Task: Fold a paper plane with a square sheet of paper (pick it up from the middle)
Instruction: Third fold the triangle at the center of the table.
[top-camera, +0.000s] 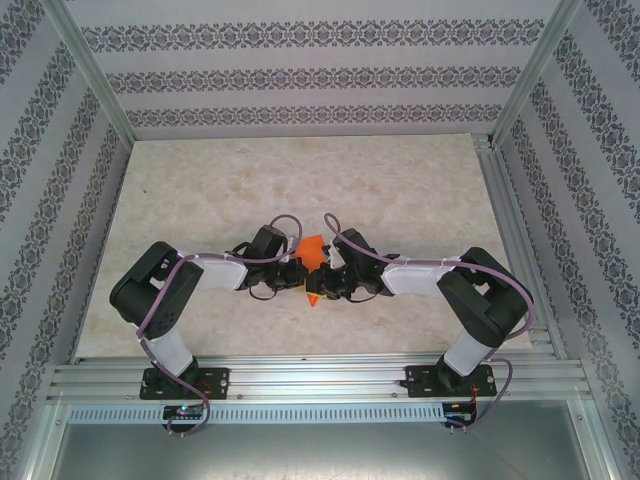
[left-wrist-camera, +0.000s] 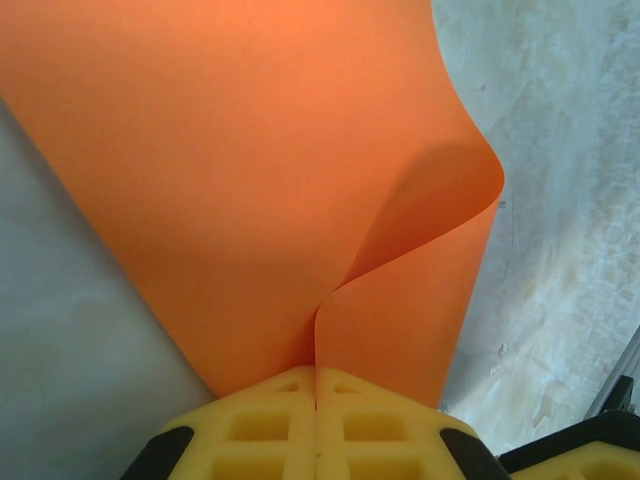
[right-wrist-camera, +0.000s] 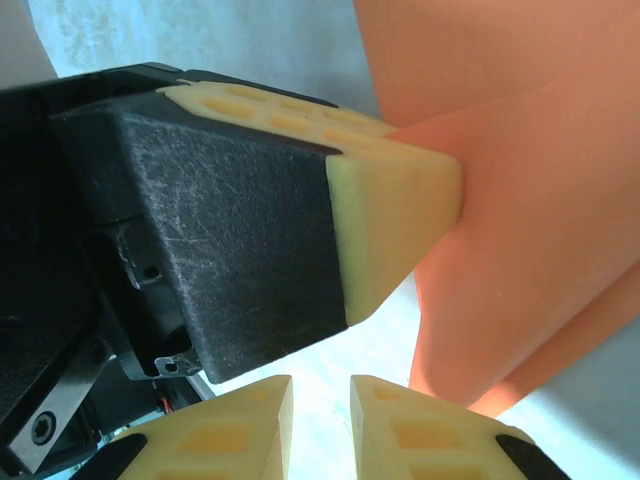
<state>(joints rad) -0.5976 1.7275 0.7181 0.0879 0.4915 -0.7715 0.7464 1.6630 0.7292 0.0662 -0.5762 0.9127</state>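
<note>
The square sheet of paper (top-camera: 313, 249), bright orange, hangs above the table between the two arms. My left gripper (left-wrist-camera: 317, 375) is shut on it. The paper (left-wrist-camera: 250, 180) pinches together at the closed yellow pads, then spreads into a wide flap on the left and a curled flap on the right. In the right wrist view the left gripper (right-wrist-camera: 400, 200) comes in from the left, its tip against the paper (right-wrist-camera: 520, 250). My right gripper (right-wrist-camera: 320, 395) is open just beside it, with only table between its pads. From above, the right gripper (top-camera: 328, 280) sits close beside the left gripper (top-camera: 297, 272).
The pale marbled table (top-camera: 300, 180) stretches away behind the arms. Patterned walls and aluminium frame posts (top-camera: 95, 80) enclose it on the left, right and back. An aluminium rail (top-camera: 320, 375) carrying both arm bases runs along the near edge.
</note>
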